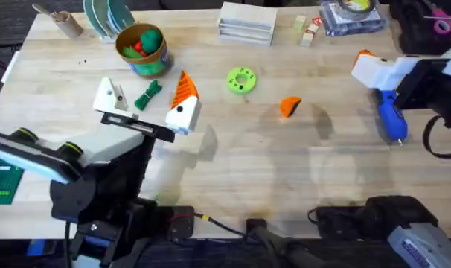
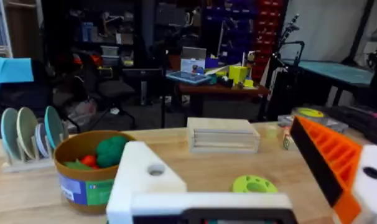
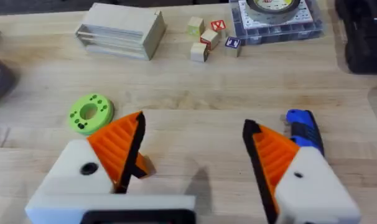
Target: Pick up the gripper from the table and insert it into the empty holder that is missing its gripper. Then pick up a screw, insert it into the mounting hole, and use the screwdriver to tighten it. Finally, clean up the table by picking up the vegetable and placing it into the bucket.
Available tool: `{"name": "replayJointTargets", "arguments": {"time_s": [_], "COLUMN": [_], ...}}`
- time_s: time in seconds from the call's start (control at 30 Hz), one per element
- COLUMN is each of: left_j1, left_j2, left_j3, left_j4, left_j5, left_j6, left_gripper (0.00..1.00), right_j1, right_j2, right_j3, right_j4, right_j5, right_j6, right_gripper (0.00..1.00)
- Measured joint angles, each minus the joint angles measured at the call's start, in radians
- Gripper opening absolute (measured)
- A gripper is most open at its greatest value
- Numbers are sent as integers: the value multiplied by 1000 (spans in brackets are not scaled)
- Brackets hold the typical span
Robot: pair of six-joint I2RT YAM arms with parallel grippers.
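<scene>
**Location.** Reference landmark: the lime-green disc [image 1: 241, 80]. The gripper [image 1: 289, 106] lies loose on the table [image 1: 233, 171], just beside the disc on the side toward the right arm and slightly nearer the arm bases. The empty holder [image 1: 110, 95] is well apart from the disc, on its left-arm side. The vegetable [image 1: 148, 94] lies between the holder and the disc. The bucket [image 1: 141, 48] stands left of the disc and farther from the bases. The screwdriver [image 1: 389, 115] lies well apart on the disc's right-arm side.

**End effector state.** The left end effector [image 1: 145, 80] is released, fingers spread wide with nothing held. The right end effector [image 3: 193, 124] is also released and empty.

**Handling.** The gripper is judged light, stiff plastic. Its ribbed face should resist slipping, but the wedge taper may squirt out under pressure, so clamp across its flat sides.

**Count.** One loose gripper, one empty holder, three fitted orange pads, one screwdriver, one vegetable, one bucket. Screws cannot be made out.
</scene>
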Motion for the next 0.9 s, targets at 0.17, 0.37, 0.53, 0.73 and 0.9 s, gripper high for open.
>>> {"name": "replayJointTargets", "arguments": {"time_s": [0.17,0.37,0.53,0.73,0.9], "left_j1": [0,0,0,0,0], "left_j2": [0,0,0,1,1], "left_j3": [-3,-3,-3,-2,-2], "left_j4": [-7,-90,-248,-304,-304], "left_j5": [1,-6,-6,-6,-6], "left_j6": [0,0,0,0,0], "left_gripper": [993,993,993,993,993], "right_j1": [0,0,0,0,0], "right_j2": [0,0,0,0,0], "right_j3": [0,0,0,0,0], "right_j4": [0,0,0,0,0], "right_j5": [0,0,0,0,0], "right_j6": [0,0,0,0,0], "right_gripper": [991,991,991,993,991]}}
